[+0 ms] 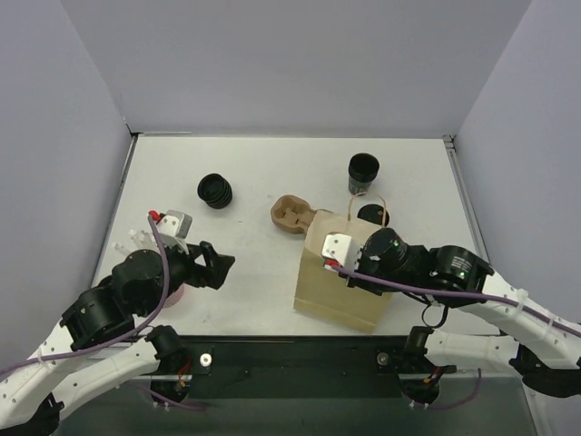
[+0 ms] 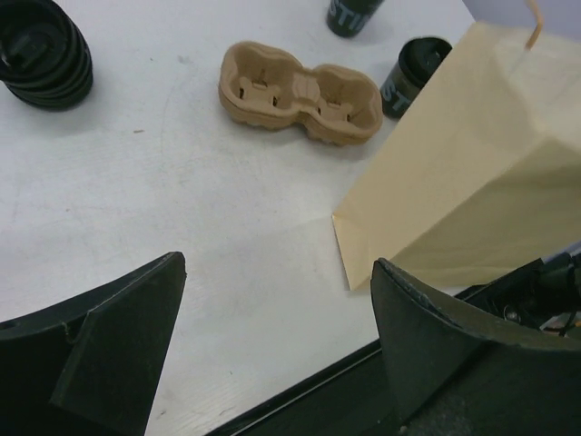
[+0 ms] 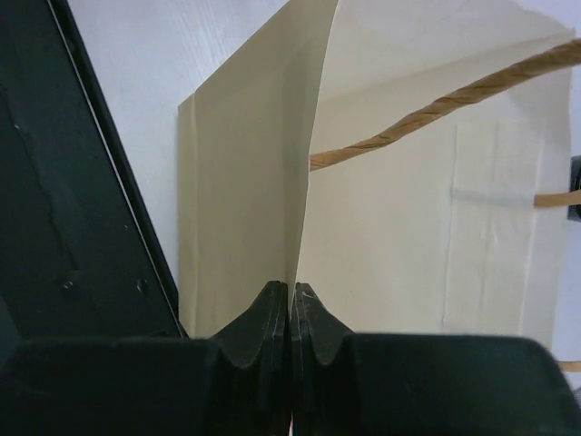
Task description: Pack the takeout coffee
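The takeout coffee (image 1: 374, 215), a small black lidded cup, stands at the back right, partly behind the tan paper bag (image 1: 340, 272). In the left wrist view the cup (image 2: 413, 74) is next to the bag (image 2: 472, 173). The brown pulp carrier (image 1: 292, 215) sits empty left of the cup and also shows in the left wrist view (image 2: 300, 91). My right gripper (image 3: 292, 295) is shut on the bag's upper edge (image 3: 408, 227); in the top view it (image 1: 338, 265) is over the bag. My left gripper (image 2: 277, 268) is open and empty above the table, left of the bag (image 1: 216, 263).
A stack of loose black lids (image 1: 215, 191) lies at the back left (image 2: 41, 50). A taller stack of lidless black cups (image 1: 363, 173) stands at the back right (image 2: 352, 14). The bag's twine handle (image 3: 436, 104) hangs across its opening. The table's black front edge (image 2: 300, 400) is close below my left gripper.
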Controlling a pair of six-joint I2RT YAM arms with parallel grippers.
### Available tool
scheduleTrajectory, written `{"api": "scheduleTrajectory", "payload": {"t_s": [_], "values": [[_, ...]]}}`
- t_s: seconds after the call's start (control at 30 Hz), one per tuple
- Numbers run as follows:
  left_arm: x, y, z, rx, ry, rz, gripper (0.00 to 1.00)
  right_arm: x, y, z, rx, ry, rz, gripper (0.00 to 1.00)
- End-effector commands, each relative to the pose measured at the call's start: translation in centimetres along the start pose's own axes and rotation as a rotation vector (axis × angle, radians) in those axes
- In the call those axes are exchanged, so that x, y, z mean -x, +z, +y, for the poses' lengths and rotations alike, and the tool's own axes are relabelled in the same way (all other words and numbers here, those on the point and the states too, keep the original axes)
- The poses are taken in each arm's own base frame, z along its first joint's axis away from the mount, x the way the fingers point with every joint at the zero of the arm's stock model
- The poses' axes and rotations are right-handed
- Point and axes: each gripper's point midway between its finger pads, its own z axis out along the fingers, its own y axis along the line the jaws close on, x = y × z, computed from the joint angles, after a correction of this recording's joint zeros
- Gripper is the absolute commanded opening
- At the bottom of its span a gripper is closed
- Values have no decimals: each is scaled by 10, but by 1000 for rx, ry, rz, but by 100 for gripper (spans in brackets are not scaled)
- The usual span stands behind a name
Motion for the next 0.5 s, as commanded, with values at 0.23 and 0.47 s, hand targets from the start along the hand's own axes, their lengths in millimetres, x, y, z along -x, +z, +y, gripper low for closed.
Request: {"api": "scheduleTrajectory", "payload": {"t_s": [0.23, 0.47], "values": [[54, 22, 6, 224, -45, -59, 93, -7, 27, 2, -109, 4, 69, 39], [74, 40, -5, 281, -111, -48, 93, 26, 0, 7, -65, 164, -78, 63]]}}
